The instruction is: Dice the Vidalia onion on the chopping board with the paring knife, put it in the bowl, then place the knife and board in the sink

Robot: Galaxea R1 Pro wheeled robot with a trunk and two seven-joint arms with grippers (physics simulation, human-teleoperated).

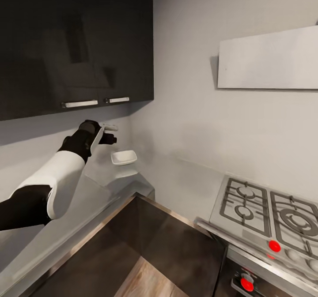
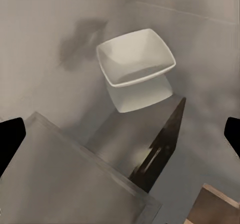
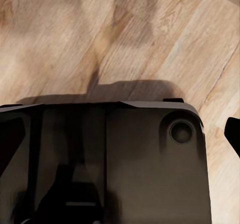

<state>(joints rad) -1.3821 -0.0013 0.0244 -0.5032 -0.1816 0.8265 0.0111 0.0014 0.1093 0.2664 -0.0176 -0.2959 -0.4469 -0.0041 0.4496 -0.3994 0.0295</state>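
The left pincer (image 1: 110, 133) is hanging released, jaws spread, above the bowl (image 1: 123, 157) (white, holding nothing), which is sitting on the counter (image 1: 176, 186) in the corner; the right pincer's state I cannot tell.

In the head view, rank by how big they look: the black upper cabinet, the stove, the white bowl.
1. Black upper cabinet, largest.
2. Stove, partly cut off by the picture's edge.
3. White bowl, smallest; it sits farther back in the corner, so distance shrinks it.
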